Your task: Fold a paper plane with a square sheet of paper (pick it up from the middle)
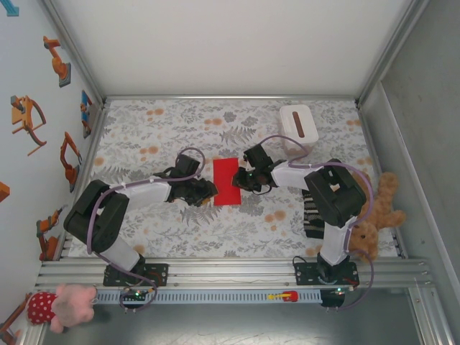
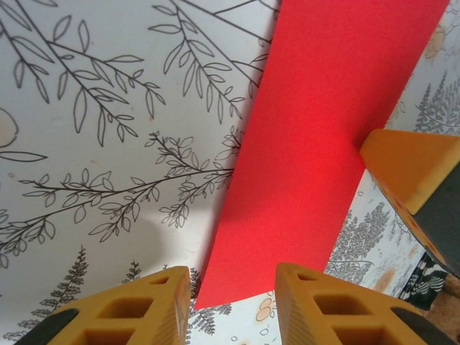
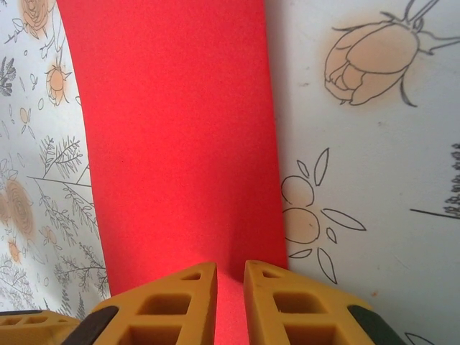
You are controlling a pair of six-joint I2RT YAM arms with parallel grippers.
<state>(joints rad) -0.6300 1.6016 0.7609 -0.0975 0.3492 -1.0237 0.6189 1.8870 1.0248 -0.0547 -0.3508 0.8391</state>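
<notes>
The square sheet of paper (image 1: 226, 181) lies mid-table as a bright red upright rectangle. My left gripper (image 1: 208, 190) sits at its lower left edge. In the left wrist view that gripper (image 2: 233, 277) is open, and the near corner of the paper (image 2: 316, 144) lies in the gap between its orange fingertips (image 2: 154, 298). My right gripper (image 1: 243, 178) is at the sheet's right edge. In the right wrist view its jaws (image 3: 230, 267) stand close together on the red paper (image 3: 172, 136), which fills the narrow gap and looks slightly buckled there.
A white box (image 1: 298, 126) with a dark slot stands behind the right arm. A brown teddy bear (image 1: 377, 215) and a striped cloth (image 1: 313, 215) lie at the right edge. A pink plush toy (image 1: 61, 305) sits off the table's front left.
</notes>
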